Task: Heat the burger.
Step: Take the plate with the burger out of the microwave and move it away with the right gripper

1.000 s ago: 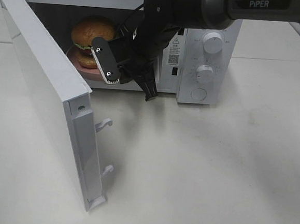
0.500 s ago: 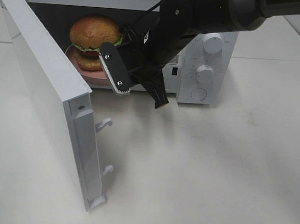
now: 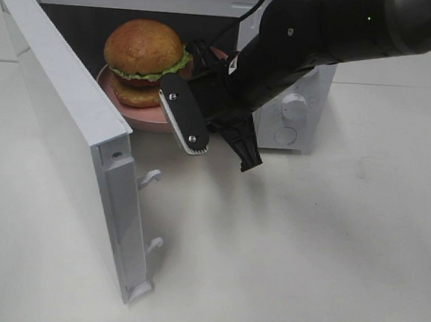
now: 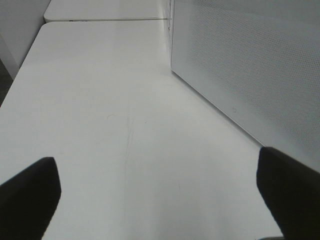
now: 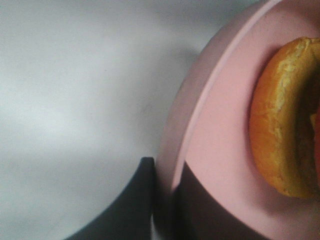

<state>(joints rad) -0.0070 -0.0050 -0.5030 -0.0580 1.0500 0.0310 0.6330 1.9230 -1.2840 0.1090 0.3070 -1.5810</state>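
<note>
Right wrist view: right hand (image 5: 162, 210) apparently clamped on plate (image 5: 220, 150) rim, burger (image 5: 282, 120) just beyond.

You saw a shiny golden bun on the burger (image 3: 144, 47), a smooth pink plate (image 5: 220, 150), and a dotted microwave door (image 4: 250, 75).

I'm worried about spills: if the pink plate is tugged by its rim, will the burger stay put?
Probably shaky. The burger is a tall stack, so a jerk may tip it. The plate looks smooth, so it might slide. The right gripper pinches only the rim, so the plate may tilt.
</note>
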